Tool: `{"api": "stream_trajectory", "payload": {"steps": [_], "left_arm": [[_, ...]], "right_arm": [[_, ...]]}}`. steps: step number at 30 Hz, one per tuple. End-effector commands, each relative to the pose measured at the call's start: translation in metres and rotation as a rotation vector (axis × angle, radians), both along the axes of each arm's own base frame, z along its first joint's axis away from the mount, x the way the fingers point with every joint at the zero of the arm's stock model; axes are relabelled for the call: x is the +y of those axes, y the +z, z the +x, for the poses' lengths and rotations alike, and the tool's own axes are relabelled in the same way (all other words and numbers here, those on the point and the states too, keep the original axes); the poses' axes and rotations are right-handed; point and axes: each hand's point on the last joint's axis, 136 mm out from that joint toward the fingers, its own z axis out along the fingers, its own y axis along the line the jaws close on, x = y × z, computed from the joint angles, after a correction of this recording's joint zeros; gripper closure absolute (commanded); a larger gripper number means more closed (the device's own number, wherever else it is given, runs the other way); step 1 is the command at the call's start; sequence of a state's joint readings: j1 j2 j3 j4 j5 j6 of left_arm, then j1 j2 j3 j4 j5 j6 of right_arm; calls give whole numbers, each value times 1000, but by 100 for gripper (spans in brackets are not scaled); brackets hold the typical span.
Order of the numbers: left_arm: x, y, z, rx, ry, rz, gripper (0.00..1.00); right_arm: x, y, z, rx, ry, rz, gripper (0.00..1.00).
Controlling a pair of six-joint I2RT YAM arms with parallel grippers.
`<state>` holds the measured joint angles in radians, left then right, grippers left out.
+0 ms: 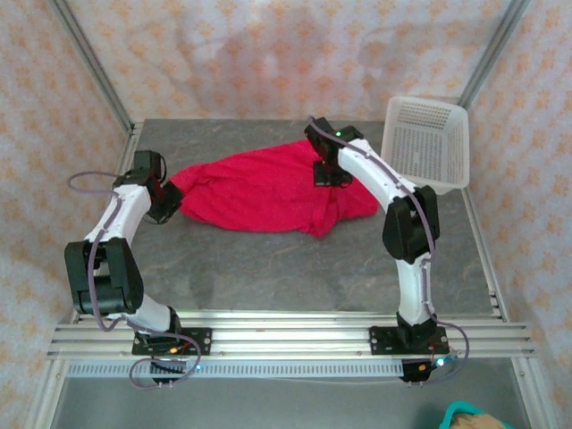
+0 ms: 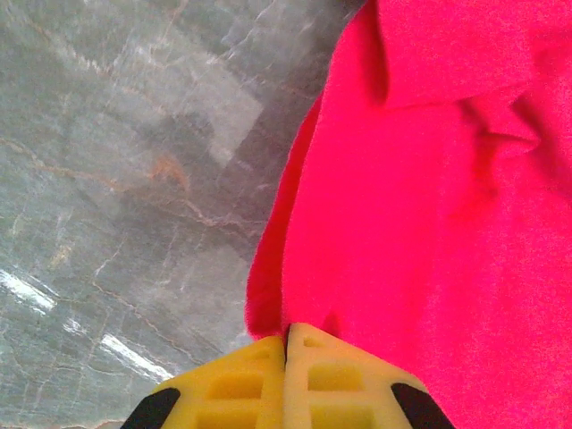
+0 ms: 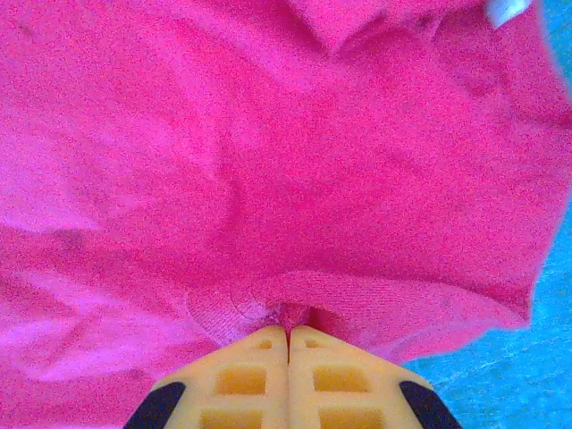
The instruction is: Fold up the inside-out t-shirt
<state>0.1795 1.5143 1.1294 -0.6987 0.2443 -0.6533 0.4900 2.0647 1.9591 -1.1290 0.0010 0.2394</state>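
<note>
The grey table [image 1: 268, 277] holds the red shirt [image 1: 268, 192] as a crumpled, slanting heap on its far half, stretched roughly from 9 o'clock to 3 o'clock. A white basket [image 1: 427, 143] sits off at 2 o'clock, clear of the cloth. To my eye the step is spreading the shirt flat before any fold. It looks best done by lifting both ends together and drawing them apart along that 9-to-3 line until the wrinkles go. The pull should be slow, since each pinch takes only a thin bite of soft fabric and could slip, and the right end should be kept away from the basket. The right arm [image 1: 393, 192] rises from its base, bends high at the elbow and reaches toward 11 o'clock over the cloth. The left arm [image 1: 116, 223] bows out at 8 o'clock, its forearm angling in to the shirt's 9 o'clock tip. The right gripper [image 3: 288, 335] points down near the shirt's 1 o'clock edge, jaws closed with fabric bunched between them. The left gripper [image 2: 288, 344] is likewise closed, nipping the hem at the very edge.
</note>
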Motion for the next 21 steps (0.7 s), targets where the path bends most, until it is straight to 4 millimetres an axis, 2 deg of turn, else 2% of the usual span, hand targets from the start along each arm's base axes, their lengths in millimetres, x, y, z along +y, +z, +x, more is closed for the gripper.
{"api": "stream_trajectory", "payload": {"steps": [1, 2, 4, 8, 11, 15, 17, 19, 21], "left_arm": [[11, 38, 0, -49, 10, 58, 100], [12, 46, 1, -64, 10, 65, 100], [14, 55, 3, -83, 13, 71, 100], [13, 60, 4, -101, 14, 63, 100], [8, 54, 5, -90, 5, 43, 100], [6, 44, 3, -72, -2, 31, 100], [5, 43, 2, -67, -4, 30, 100], [6, 49, 3, -75, -8, 32, 100], [8, 71, 10, -111, -12, 37, 100]], "right_arm": [[-19, 60, -9, -76, 9, -54, 100], [-19, 70, -8, -94, 15, -45, 100], [-19, 74, -9, -102, 21, -40, 100], [-15, 54, -17, -31, 36, -23, 100], [-10, 32, -21, 17, 43, 1, 95], [-4, 3, -23, 97, 52, 23, 97], [-2, -1, -26, 130, 64, 29, 100], [-8, 15, -22, 88, 55, 7, 100], [-22, 57, -8, -47, 13, 7, 100]]}}
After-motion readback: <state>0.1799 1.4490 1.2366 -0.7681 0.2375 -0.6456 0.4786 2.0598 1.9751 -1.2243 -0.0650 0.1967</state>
